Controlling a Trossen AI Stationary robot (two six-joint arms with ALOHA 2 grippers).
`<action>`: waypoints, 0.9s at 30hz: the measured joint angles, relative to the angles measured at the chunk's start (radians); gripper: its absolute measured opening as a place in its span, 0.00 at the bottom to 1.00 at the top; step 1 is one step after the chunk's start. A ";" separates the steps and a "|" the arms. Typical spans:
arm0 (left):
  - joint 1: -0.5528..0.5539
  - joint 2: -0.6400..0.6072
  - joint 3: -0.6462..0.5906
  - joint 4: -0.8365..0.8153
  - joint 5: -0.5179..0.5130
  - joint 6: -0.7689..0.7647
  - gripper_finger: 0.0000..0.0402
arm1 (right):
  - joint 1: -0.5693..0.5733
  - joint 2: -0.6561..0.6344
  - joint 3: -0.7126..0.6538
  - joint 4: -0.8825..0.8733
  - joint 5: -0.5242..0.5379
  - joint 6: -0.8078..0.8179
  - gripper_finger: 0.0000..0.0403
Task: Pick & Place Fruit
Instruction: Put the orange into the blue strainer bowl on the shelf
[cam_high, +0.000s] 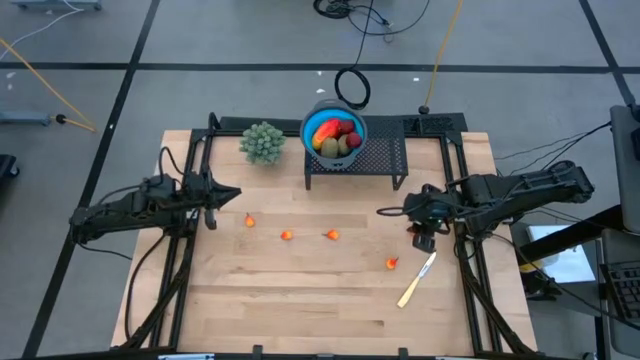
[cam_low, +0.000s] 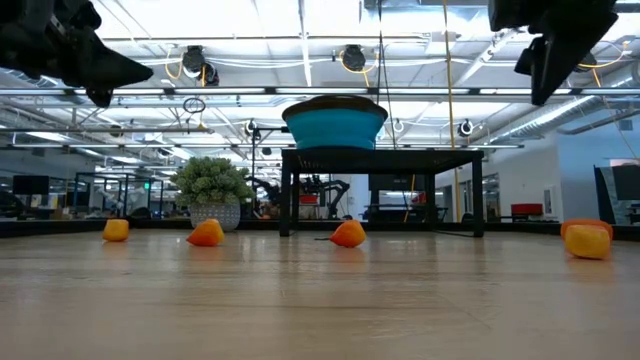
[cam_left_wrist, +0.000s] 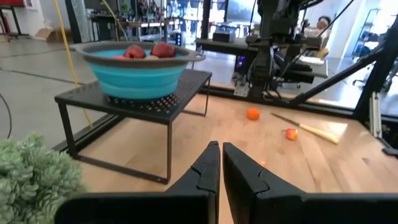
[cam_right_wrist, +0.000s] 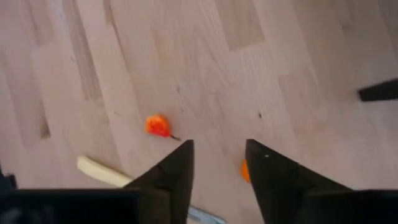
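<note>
Over the desk's right side, the right end effector (cam_high: 424, 238) hangs part open and empty; the nearest orange fruit (cam_high: 392, 263) lies just nearer-left below. Left end effector (cam_high: 210, 212), closed, empty, waits far off.

I see a blue bowl (cam_high: 313, 127) sitting on a black mesh stand (cam_high: 378, 158). A green bushy plant (cam_high: 262, 142) stands just beside that stand, and a pale yellowish knife (cam_high: 416, 280) lies on the wooden table (cam_high: 300, 300), well apart from it.
</note>
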 joint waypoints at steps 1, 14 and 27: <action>0.000 0.000 0.000 -0.004 -0.003 0.000 0.05 | 0.000 0.000 0.000 -0.013 -0.001 -0.007 0.37; 0.000 0.000 0.000 -0.015 -0.004 0.026 0.05 | 0.000 0.000 -0.045 -0.096 -0.018 -0.069 0.66; 0.000 0.000 -0.001 -0.015 -0.004 0.027 0.05 | 0.000 0.000 -0.279 0.064 0.011 -0.080 0.68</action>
